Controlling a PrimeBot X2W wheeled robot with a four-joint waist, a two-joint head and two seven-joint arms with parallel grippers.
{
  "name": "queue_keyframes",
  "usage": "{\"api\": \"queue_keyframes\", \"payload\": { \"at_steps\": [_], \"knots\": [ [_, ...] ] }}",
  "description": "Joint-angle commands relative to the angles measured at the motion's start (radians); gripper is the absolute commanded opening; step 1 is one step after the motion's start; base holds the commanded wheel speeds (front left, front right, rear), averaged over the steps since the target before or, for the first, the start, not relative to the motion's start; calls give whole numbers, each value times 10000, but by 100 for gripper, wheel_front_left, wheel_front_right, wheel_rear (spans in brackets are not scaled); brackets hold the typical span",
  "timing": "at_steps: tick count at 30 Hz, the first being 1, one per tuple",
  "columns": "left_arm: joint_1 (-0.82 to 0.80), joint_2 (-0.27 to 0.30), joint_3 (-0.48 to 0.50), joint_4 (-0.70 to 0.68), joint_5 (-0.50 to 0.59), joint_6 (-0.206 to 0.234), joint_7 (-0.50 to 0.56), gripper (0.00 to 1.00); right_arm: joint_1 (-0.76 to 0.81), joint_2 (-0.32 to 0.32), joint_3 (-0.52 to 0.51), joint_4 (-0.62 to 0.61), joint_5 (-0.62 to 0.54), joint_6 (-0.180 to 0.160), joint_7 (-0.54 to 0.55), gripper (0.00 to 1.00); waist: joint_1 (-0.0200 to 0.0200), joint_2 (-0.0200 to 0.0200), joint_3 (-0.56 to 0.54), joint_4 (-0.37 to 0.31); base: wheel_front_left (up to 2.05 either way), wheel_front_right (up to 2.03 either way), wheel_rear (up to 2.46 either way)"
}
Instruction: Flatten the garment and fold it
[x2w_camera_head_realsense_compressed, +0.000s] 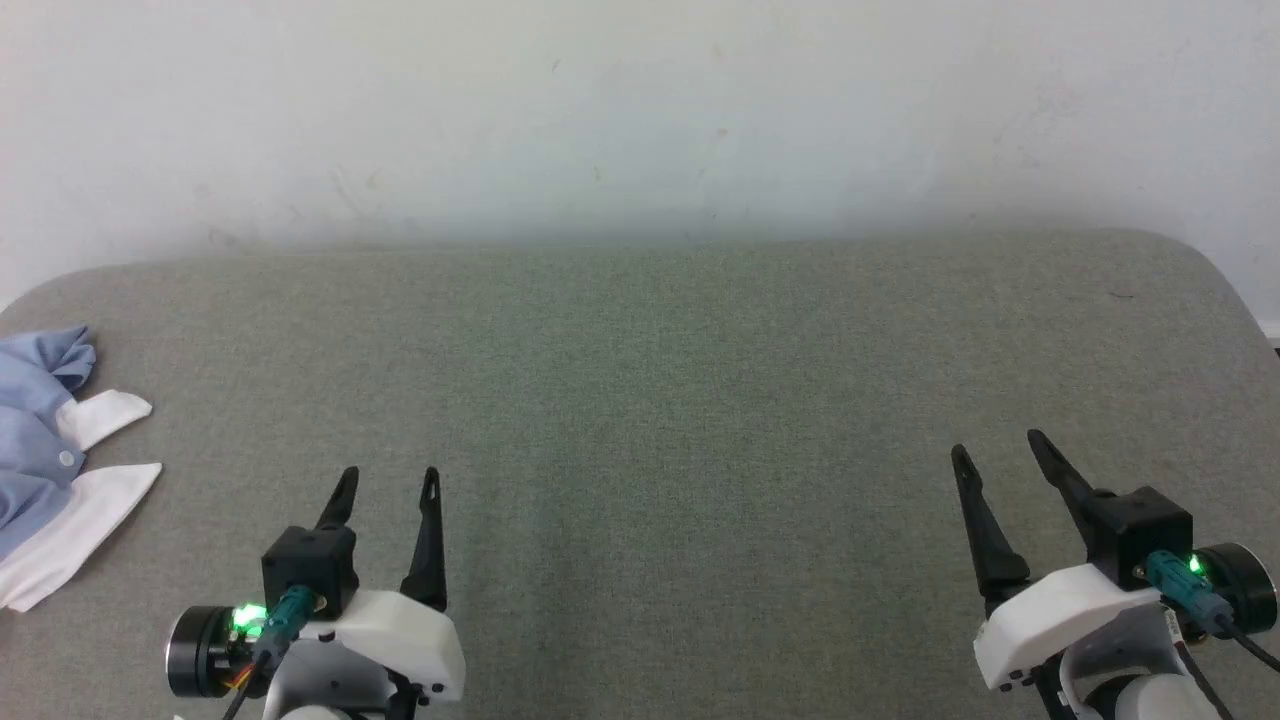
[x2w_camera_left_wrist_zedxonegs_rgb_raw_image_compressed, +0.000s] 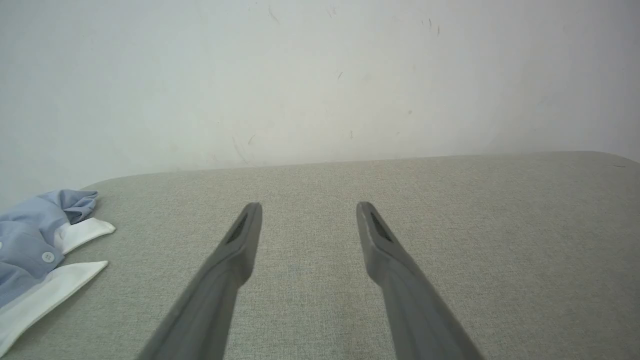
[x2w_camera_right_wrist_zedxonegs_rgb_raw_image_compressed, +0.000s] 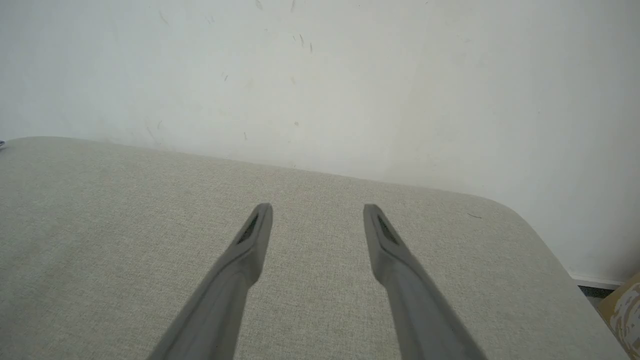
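Crumpled soft light-blue garment with white trim panels (x2w_camera_head_realsense_compressed: 45, 450) lay at the left edge of the grey-green fabric-covered bench (x2w_camera_head_realsense_compressed: 640, 380), about 9 o'clock from the left hand (x2w_camera_head_realsense_compressed: 390, 472). The frame cut it off, so its long axis could not be told. The left hand was nearer and the right hand (x2w_camera_head_realsense_compressed: 998, 443) well apart toward 3 o'clock, both with dark fingers spread and holding nothing; open bench from 12 to 3 o'clock looked ample for dragging the garment inward.

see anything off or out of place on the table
The garment lies crumpled at the left edge of the table, partly cut off by the head view, rather than spread in the middle. White panels stick out toward the left gripper, which is open and clear of it. Nothing else stands out.
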Motion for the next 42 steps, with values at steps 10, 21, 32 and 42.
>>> {"api": "queue_keyframes", "payload": {
  "at_steps": [10,21,32,42],
  "knots": [
    [-97,-3,-100,56,-397,-75,-325,100,-1,6,-77,169,108,-1,-305,100,0,0,-20,27,0,0,0],
    [-106,-5,-45,17,-585,-100,-534,100,39,8,-108,153,143,-2,-443,100,0,0,-70,261,0,0,0],
    [4,-8,108,-21,-757,-172,-764,100,141,11,-99,114,188,-2,-535,100,0,0,-166,851,0,0,0],
    [56,-10,283,-97,-938,-204,-974,100,158,13,-110,112,177,-3,-613,100,0,0,-146,1656,0,0,0]
  ]
}}
